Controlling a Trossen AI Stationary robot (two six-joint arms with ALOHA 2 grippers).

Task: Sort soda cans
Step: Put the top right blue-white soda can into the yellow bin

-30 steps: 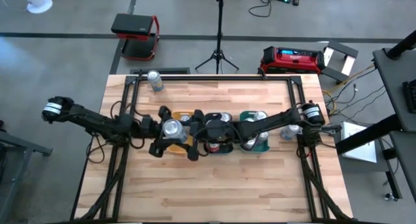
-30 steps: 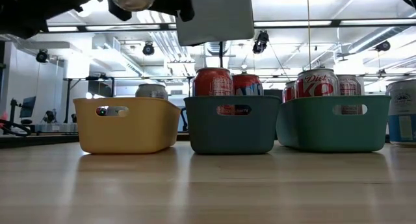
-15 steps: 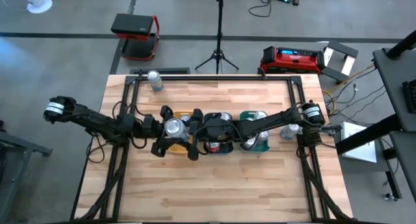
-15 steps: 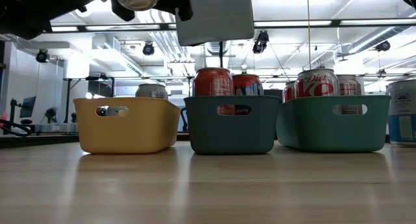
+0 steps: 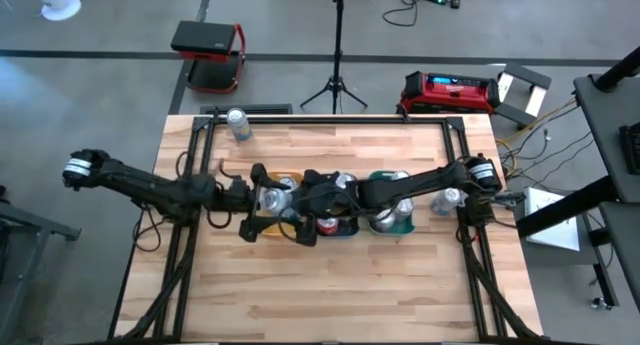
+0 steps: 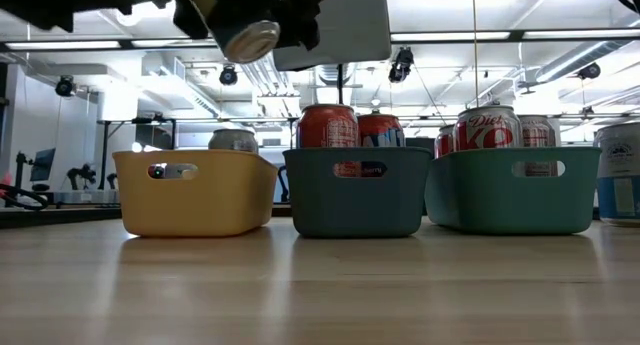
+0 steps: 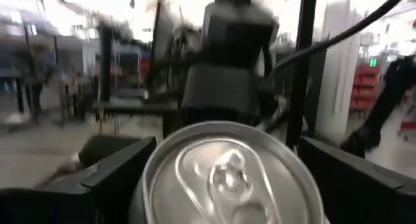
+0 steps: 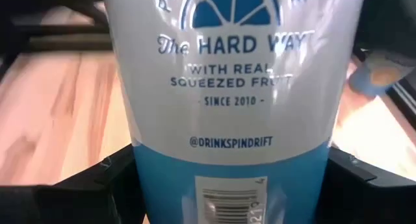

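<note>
From above, the left gripper [image 5: 268,200] sits over the yellow tray [image 5: 285,179] near the table's [image 5: 330,285] middle, closed around a silver-topped can [image 5: 271,198]. The right gripper [image 5: 312,203] reaches in from the right to just beside it, over the middle tray [image 5: 337,228]; its fingers are hidden by the arm here. The green tray [image 5: 383,177] to the right holds more cans, one loose can [image 5: 238,124] stands at the far left corner and another [image 5: 447,200] stands near the right edge. At table height, the three trays stand in a row, yellow [image 6: 195,192], teal [image 6: 355,190] and green [image 6: 515,190]; a grey can [image 6: 233,140] shows above the yellow rim, red cans [image 6: 328,125] above the teal one, and a red-lettered can [image 6: 488,127] above the green. A tilted can [image 6: 250,40] hangs high over the yellow tray among the dark arm parts. The left wrist view shows that can's top [image 7: 227,178] clamped between the two dark fingers [image 7: 110,182]. The right wrist view shows a white and blue can [image 8: 231,107] filling the frame, gripped between that arm's fingers [image 8: 97,178], with wood table behind.
</note>
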